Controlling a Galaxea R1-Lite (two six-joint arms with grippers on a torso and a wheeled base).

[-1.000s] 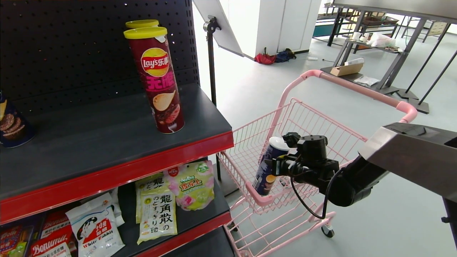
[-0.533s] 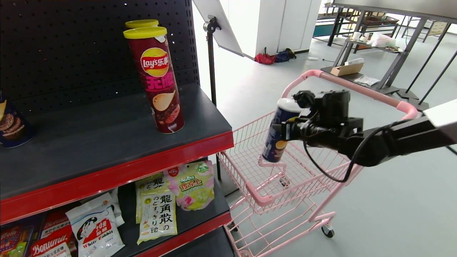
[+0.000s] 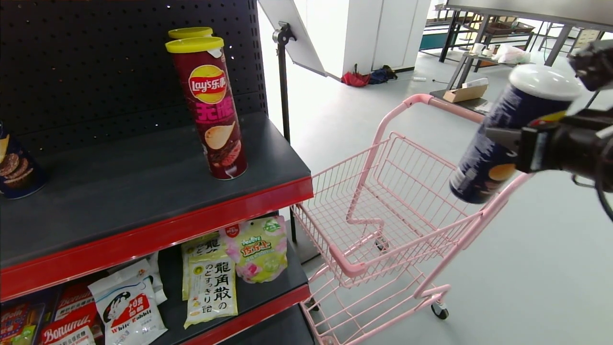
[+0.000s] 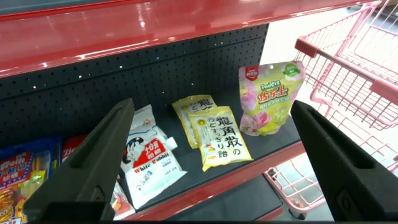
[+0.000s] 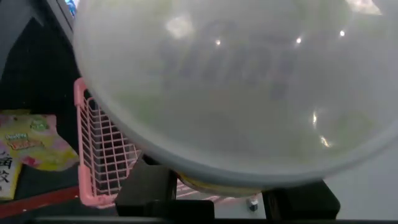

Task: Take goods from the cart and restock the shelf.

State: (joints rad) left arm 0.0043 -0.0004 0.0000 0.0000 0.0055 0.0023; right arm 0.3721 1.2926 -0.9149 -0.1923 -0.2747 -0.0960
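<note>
Now I am holding a blue can [image 3: 483, 163] up beside the cart [image 3: 335, 254].
My right gripper [image 3: 507, 136] is clamping the can's middle. The can is tilting, white lid [image 3: 546, 81] uppermost, near the cart's pink handle and well apart from the shelf [image 3: 143, 187], where a tall red can [image 3: 213, 110] is standing. The head view is giving me the dark blue side with its orange patch, while the right wrist view is giving me the lid [image 5: 236, 87] close up. The left wrist view is showing my left gripper [image 4: 212, 104] spread wide, grasping nothing, facing snack bags [image 4: 217, 140] on the shelf's lower level.
</note>
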